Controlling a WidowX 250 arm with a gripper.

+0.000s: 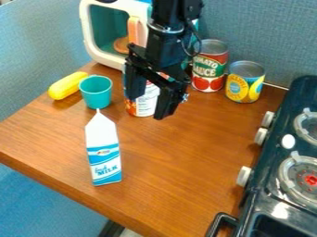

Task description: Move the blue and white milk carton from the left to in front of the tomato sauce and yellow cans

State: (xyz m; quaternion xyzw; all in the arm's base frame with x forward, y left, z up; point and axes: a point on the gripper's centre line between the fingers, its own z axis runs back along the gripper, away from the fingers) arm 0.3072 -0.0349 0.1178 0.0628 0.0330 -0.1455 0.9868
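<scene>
The black two-finger gripper (146,107) hangs over the rear part of the wooden table (180,162), its jaws standing wide apart, one lower and farther to the right in the view than the other. Between them shows a can with a white and orange label (147,102), which stands upright on the table; its top is largely hidden by the gripper, and whether the jaws touch its sides cannot be told. Just to the left of this can stands a teal cup (96,96), open end up, and beside the cup a yellow oblong object (66,86) lies near the table's rear left edge. A white toy microwave (86,28) with a teal interior and an orange handle (133,30) stands at the back of the table, behind the cup. Right of the gripper, by the back edge, a red and green can (209,67) and a shorter yellow and blue can (244,85) stand upright, close together. A white and blue milk carton (104,143) stands upright toward the front left edge, nearer the camera than the cup. Along the table's right side is a black toy stove (300,95) with white knobs and round burners.
</scene>
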